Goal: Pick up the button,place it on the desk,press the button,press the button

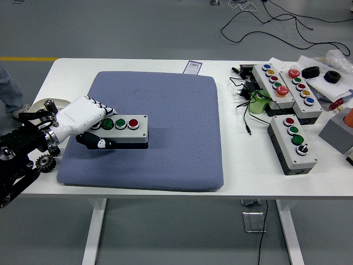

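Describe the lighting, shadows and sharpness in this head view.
Head view: even, soft overhead light, no harsh glare; the button box held by the left hand casts a faint shadow onto the blue pad; the white table is bright but not blown out; everything appears in focus, no motion blur.

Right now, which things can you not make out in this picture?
Head view only:
- Whether the button box rests on the blue pad or hangs just above it: the angle hides its underside.
- The box's left end: covered by the left robot hand.
- Label print: too small.
- The right arm: out of frame.
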Tool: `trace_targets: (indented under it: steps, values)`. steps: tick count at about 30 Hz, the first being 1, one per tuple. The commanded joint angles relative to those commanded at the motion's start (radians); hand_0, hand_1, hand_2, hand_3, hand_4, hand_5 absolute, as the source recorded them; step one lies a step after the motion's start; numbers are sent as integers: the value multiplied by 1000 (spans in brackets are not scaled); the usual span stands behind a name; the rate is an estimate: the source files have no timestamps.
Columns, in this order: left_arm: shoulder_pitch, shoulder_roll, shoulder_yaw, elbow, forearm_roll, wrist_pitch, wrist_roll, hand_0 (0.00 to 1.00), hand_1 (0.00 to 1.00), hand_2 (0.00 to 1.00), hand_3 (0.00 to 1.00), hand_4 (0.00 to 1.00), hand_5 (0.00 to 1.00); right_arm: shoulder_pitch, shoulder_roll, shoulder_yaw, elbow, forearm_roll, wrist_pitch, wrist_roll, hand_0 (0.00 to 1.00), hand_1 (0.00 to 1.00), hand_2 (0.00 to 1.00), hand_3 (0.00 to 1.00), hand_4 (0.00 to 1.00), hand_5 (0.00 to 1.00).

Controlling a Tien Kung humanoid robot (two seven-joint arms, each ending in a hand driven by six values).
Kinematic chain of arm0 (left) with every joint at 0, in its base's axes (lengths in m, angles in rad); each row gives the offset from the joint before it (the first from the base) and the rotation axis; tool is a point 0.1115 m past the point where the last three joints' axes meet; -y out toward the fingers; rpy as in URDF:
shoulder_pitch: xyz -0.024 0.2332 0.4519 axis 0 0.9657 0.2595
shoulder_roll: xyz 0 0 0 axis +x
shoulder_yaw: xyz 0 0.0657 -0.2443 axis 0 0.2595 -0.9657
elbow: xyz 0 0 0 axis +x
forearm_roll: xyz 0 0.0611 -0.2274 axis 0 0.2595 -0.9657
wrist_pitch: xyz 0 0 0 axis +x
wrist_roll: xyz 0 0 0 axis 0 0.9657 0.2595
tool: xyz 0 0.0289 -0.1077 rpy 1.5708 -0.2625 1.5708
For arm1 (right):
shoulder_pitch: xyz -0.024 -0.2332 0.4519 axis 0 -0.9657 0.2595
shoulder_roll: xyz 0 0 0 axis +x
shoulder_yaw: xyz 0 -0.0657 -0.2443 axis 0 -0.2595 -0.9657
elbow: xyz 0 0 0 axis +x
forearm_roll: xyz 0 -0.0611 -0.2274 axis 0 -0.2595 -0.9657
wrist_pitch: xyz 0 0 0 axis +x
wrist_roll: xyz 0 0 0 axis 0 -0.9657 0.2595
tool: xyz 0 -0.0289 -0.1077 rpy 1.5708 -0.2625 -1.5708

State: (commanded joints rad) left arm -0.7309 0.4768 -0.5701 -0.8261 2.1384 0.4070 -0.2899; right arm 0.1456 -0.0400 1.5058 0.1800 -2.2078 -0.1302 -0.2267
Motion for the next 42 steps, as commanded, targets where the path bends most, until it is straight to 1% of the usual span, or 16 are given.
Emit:
trace_targets:
  steps: [3, 4, 9, 10, 15, 16, 21, 22, 25, 27, 28, 30, 33, 34, 36, 42]
  values:
    - [4, 0, -4, 2, 3, -17, 4, 696, 776, 900, 776, 759, 80, 0, 0, -4, 0, 4, 0, 0, 673, 658, 674, 624, 310, 173]
    - [5, 0, -5, 3, 6, -20, 6, 902, 920, 998, 860, 799, 112, 0, 0, -5, 0, 5, 0, 0, 673, 658, 674, 624, 310, 173]
    - [24, 6, -50, -39, 6, -18, 17, 902, 920, 998, 860, 799, 112, 1, 0, -7, 0, 8, 0, 0, 673, 658, 674, 624, 310, 173]
    - [32, 7, -66, -55, 4, -31, 22, 998, 981, 998, 922, 824, 137, 1, 0, -6, 0, 8, -1, 0, 673, 658, 674, 624, 310, 173]
    - [71, 21, -172, -187, 12, -104, 43, 998, 981, 998, 922, 824, 137, 2, 0, -3, 0, 5, -1, 1, 673, 658, 674, 624, 310, 173]
    - [79, 25, -190, -213, 11, -115, 46, 998, 997, 998, 964, 857, 152, 2, 0, -3, 0, 5, -1, 1, 673, 658, 674, 624, 310, 173]
    - [129, 33, -268, -359, -63, -142, 81, 998, 997, 998, 964, 857, 152, 2, -1, -2, 0, 4, -2, 1, 673, 658, 674, 624, 310, 173]
    - [143, 33, -273, -391, -64, -124, 112, 696, 509, 517, 870, 878, 514, 2, -1, -3, 0, 4, -2, 1, 673, 658, 674, 624, 310, 173]
    - [163, 33, -266, -468, -19, -43, 231, 696, 509, 517, 870, 878, 514, 2, -1, -4, 0, 4, -1, 1, 673, 658, 674, 624, 310, 173]
    - [177, 32, -265, -517, -23, 30, 315, 696, 509, 517, 870, 878, 514, 2, -1, -8, 0, 5, -1, 1, 673, 658, 674, 624, 310, 173]
    - [183, 31, -267, -543, -39, 54, 361, 56, 2, 65, 659, 766, 746, 2, -1, -9, 0, 7, -2, 1, 673, 658, 674, 624, 310, 173]
    - [189, 31, -266, -575, -63, 62, 445, 56, 2, 65, 659, 766, 746, 2, -1, -10, 0, 6, -1, 0, 673, 658, 674, 624, 310, 173]
    - [197, 35, -262, -605, -111, 49, 524, 56, 2, 65, 659, 766, 746, 2, -1, -12, 0, 6, -1, 0, 673, 658, 674, 624, 310, 173]
    - [202, 36, -263, -619, -142, 20, 544, 2, 2, 2, 612, 691, 998, 2, -1, -12, 0, 8, -2, 0, 673, 658, 674, 624, 310, 173]
    - [206, 38, -261, -630, -180, -24, 565, 2, 2, 2, 612, 691, 998, 2, 0, -11, 0, 8, -2, 0, 673, 658, 674, 624, 310, 173]
    - [222, 40, -246, -650, -204, -133, 600, 2, 2, 2, 606, 676, 998, 1, 0, -2, 0, -1, -2, 0, 673, 658, 674, 624, 310, 173]
